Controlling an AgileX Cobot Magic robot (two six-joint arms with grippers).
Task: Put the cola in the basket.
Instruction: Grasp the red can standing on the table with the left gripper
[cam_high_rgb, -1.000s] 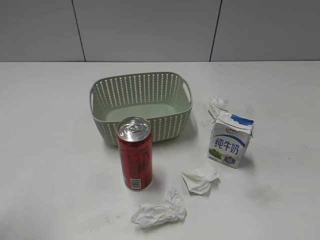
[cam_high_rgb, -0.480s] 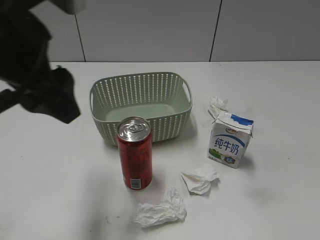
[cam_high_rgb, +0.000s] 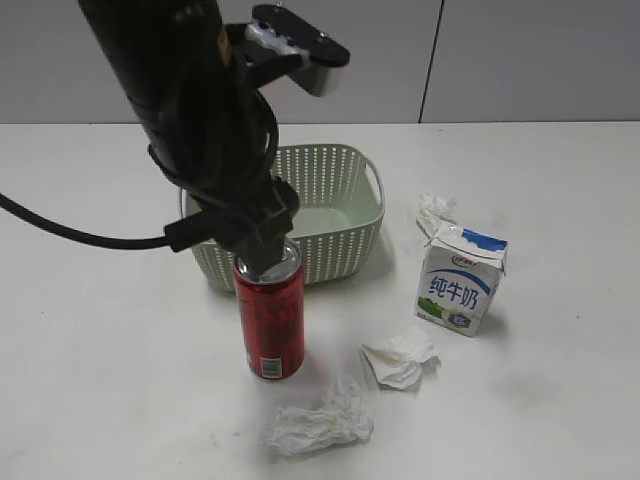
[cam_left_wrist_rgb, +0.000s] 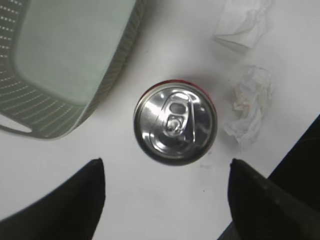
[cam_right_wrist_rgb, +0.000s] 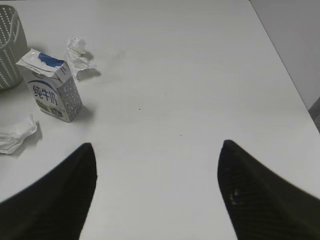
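Observation:
The cola (cam_high_rgb: 270, 325), a tall slim red can with a silver pull-tab top, stands upright on the white table just in front of the pale green basket (cam_high_rgb: 340, 250). My left gripper (cam_high_rgb: 260, 255) hangs directly over the can's top. In the left wrist view the can top (cam_left_wrist_rgb: 176, 121) lies just beyond my open, empty left gripper (cam_left_wrist_rgb: 166, 161), with the basket (cam_left_wrist_rgb: 115, 75) at upper left. My right gripper (cam_right_wrist_rgb: 158, 144) is open and empty over bare table, and is out of the exterior view.
A white-and-blue milk carton (cam_high_rgb: 460, 285) stands right of the basket, also in the right wrist view (cam_right_wrist_rgb: 50, 87). Crumpled tissues (cam_high_rgb: 433, 210) lie in front of the can (cam_high_rgb: 318, 425), to its right (cam_high_rgb: 402, 358) and behind the carton.
My left arm has swung in from the upper left and now sits over the can, hiding part of the basket. The can, basket and carton have not moved.

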